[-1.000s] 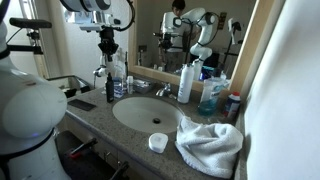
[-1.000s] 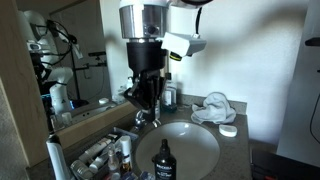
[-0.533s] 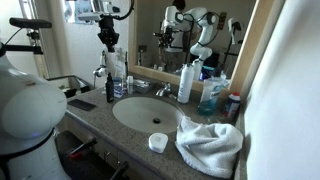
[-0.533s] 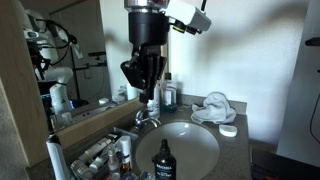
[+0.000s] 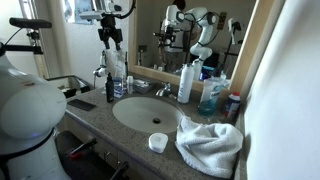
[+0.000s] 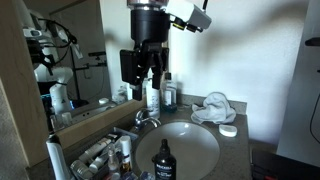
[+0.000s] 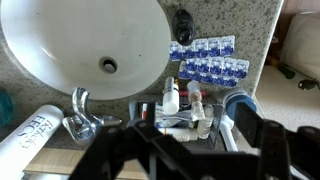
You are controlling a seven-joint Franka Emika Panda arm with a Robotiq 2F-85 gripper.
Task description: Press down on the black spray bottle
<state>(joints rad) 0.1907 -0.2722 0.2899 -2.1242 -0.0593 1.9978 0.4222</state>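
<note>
The black spray bottle [image 5: 108, 88] stands upright on the counter beside the sink, and it also shows at the bottom of an exterior view [image 6: 162, 160]. From the wrist view it is a dark oval [image 7: 182, 22] next to the basin rim. My gripper [image 5: 110, 36] hangs high above it, well apart from its head. Its fingers [image 6: 127, 68] stand wide apart in an exterior view, with the gripper [image 6: 145, 80] holding nothing. In the wrist view the gripper [image 7: 190, 145] is a pair of dark blurred shapes at the bottom edge.
The white sink [image 5: 145, 112] has a faucet [image 5: 162, 90] behind it. A tall white bottle [image 5: 186, 82], a translucent blue bottle [image 5: 208, 97], a white towel [image 5: 210, 143] and a small white dish [image 5: 157, 142] sit around it. Blue packets [image 7: 205, 60] and a toiletry tray [image 7: 175, 112] lie near the wall.
My gripper has risen away from the black bottle and gone from shut to open. The bottle stays upright in place.
</note>
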